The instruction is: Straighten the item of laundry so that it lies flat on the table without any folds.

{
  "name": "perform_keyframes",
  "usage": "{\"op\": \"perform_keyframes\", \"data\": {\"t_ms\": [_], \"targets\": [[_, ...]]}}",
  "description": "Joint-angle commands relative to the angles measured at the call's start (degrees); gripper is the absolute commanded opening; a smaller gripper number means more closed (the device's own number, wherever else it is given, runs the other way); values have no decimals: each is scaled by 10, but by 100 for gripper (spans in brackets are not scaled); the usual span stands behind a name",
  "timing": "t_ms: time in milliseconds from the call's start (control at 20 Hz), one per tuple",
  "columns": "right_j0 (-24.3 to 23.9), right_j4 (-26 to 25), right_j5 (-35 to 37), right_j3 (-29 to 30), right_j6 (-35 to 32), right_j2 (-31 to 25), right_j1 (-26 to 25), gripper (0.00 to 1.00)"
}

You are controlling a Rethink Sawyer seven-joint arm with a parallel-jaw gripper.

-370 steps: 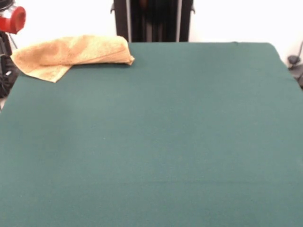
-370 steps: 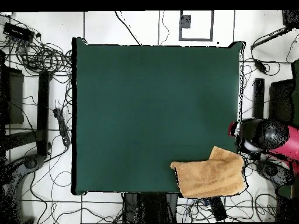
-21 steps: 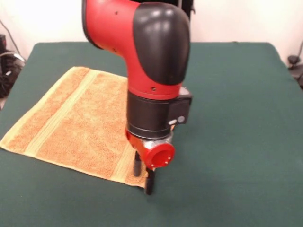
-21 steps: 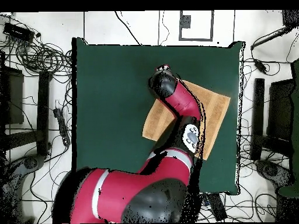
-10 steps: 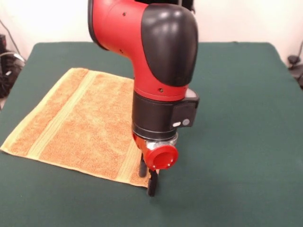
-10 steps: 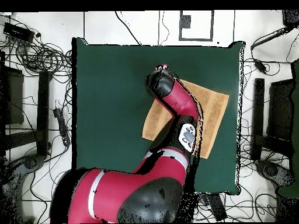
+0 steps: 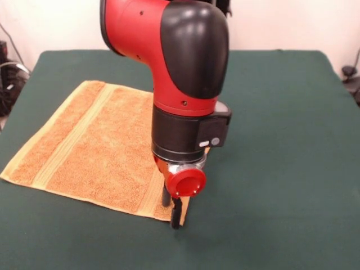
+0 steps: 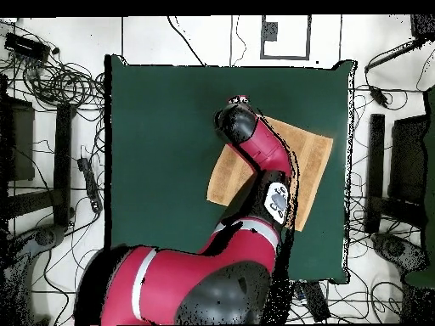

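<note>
The orange-tan towel [image 7: 95, 146] lies spread out and nearly flat on the left half of the dark green table [image 7: 281, 112], with pale bands near its edges. My gripper [image 7: 171, 209] points straight down at the towel's near right corner and reaches the table there. Its fingers stand wide apart on that corner. In the overhead view the towel [image 8: 314, 157] shows on the right part of the table [image 8: 161, 127], partly covered by my arm [image 8: 255, 144], and the gripper is hidden under the arm.
The towel's left edge lies close to the table's left edge in the front view. Cables and stands [image 8: 59, 85] crowd the floor around the table. White floor lies beyond the table's far edge.
</note>
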State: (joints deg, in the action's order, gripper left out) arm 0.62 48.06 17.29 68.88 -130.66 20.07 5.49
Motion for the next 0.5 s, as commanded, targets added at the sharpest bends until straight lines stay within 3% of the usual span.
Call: {"op": "perform_keyframes", "data": {"t_ms": [50, 250, 500], "targets": [[-13, -44, 67, 119, -47, -73, 12, 100], [-22, -74, 38, 143, -20, -69, 36, 100], [-61, -139, 25, 225, 40, -92, 126, 100]]}}
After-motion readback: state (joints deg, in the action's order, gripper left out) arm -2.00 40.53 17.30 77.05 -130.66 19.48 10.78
